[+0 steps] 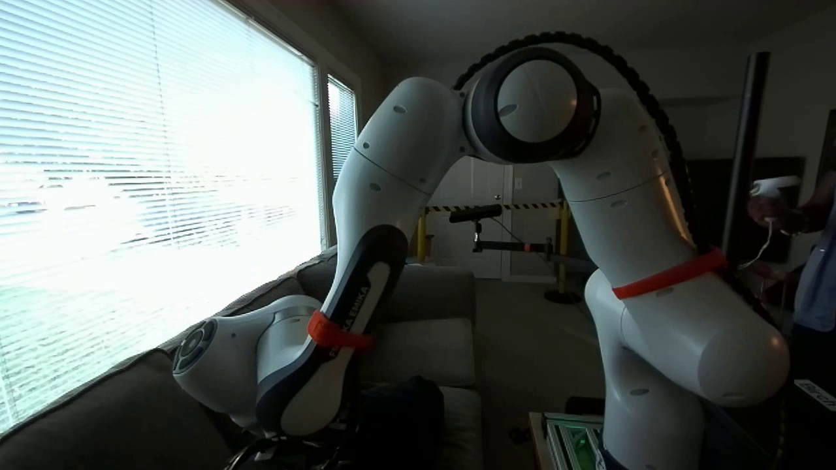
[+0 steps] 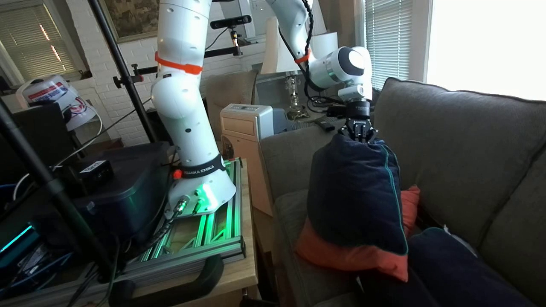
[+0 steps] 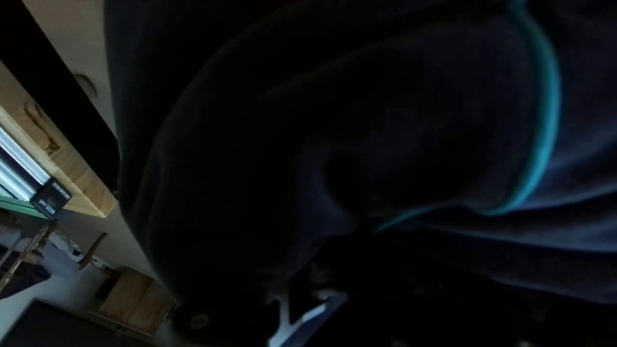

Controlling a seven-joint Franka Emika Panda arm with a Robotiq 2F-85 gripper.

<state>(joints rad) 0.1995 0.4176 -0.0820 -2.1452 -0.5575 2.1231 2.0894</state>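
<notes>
A dark navy cushion point(image 2: 354, 187) with teal piping hangs below my gripper point(image 2: 361, 137), tilted in front of an orange cushion point(image 2: 354, 258) on the sofa. My gripper is pointed down and shut on the cushion's top edge. In the wrist view the navy cushion point(image 3: 270, 140) fills most of the picture, its fabric and piping gathered into dark folds toward the jaws; the fingertips are lost in shadow. In an exterior view the dark cushion point(image 1: 401, 418) shows beside the arm's wrist, and the gripper is mostly hidden there.
A grey sofa point(image 2: 465, 162) runs below the window, with another navy cushion point(image 2: 460, 268) at its front. A remote point(image 2: 325, 124) lies on the armrest. The robot's wooden table point(image 2: 249, 238) stands beside the sofa. A person point(image 1: 816, 274) with a white controller stands behind the arm.
</notes>
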